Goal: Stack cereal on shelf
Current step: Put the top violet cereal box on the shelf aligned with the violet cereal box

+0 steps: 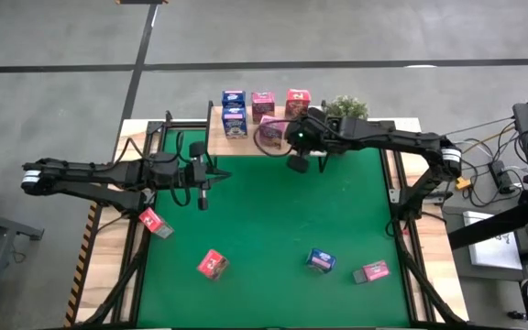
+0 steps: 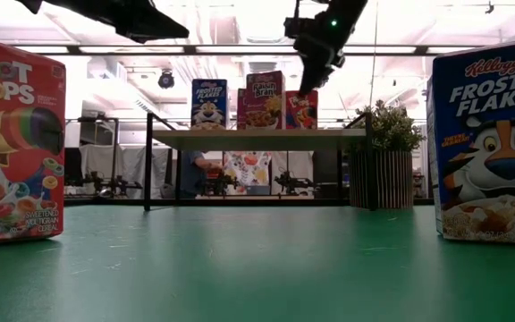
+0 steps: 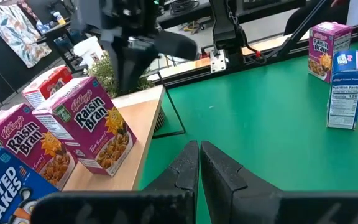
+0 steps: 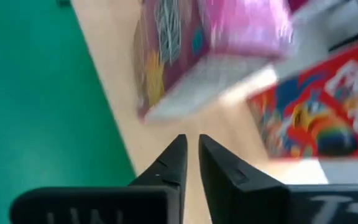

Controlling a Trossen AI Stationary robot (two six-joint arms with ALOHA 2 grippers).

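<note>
The shelf [image 1: 250,142] is a light wooden board at the mat's far edge; its black legs show in the low view [image 2: 257,137]. Several cereal boxes stand on it: blue ones [image 1: 235,121], pink ones [image 1: 263,103] and a red one [image 1: 298,99]. More boxes lie on the green mat: red [image 1: 154,222], pink-red [image 1: 213,265], blue [image 1: 320,260] and pink [image 1: 371,271]. My right gripper [image 1: 298,163] is shut and empty, above the shelf's near right corner [image 4: 191,149], beside a pink box [image 4: 210,50]. My left gripper [image 1: 203,194] hovers shut over the mat's left side [image 3: 199,155].
A small potted plant [image 1: 345,107] stands just right of the shelf. In the low view a Froot Loops box [image 2: 16,143] and a Frosted Flakes box [image 2: 490,143] stand close to the camera. Green mat [image 1: 273,211] lies open between the arms.
</note>
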